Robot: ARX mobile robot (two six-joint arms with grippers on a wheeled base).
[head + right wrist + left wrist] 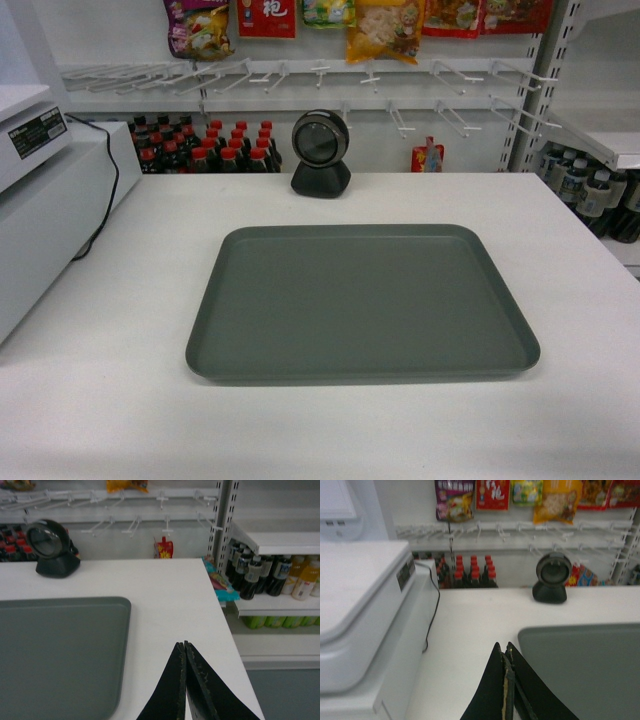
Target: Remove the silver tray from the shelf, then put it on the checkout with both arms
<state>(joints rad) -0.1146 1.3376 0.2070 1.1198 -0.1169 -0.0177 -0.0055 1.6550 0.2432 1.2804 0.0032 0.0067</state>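
Silver tray (362,303): one, flat, rectangular, dull grey-green, rounded corners, low raised rim; lies flat on the white checkout (110,400), roughly central, nothing on it; the placing looks done. Handling, as a judgement: stiff and fairly light, smooth enough to slip; best taken at the two short side rims, one arm each, the shallow lip being the only purchase. Left gripper (508,652): fingers together, holding nothing, above bare counter just beside the tray's left edge, not touching it. Right gripper (185,647): fingers together, empty, over the counter right of the tray, apart from it. Also present: black round scanner (320,152) behind the tray; white cash register (40,200) at left with a black cable (108,190); red-capped bottles (210,145); hanging snack packets (385,25); shelf (285,542) at right with dark bottles (255,575) beneath.
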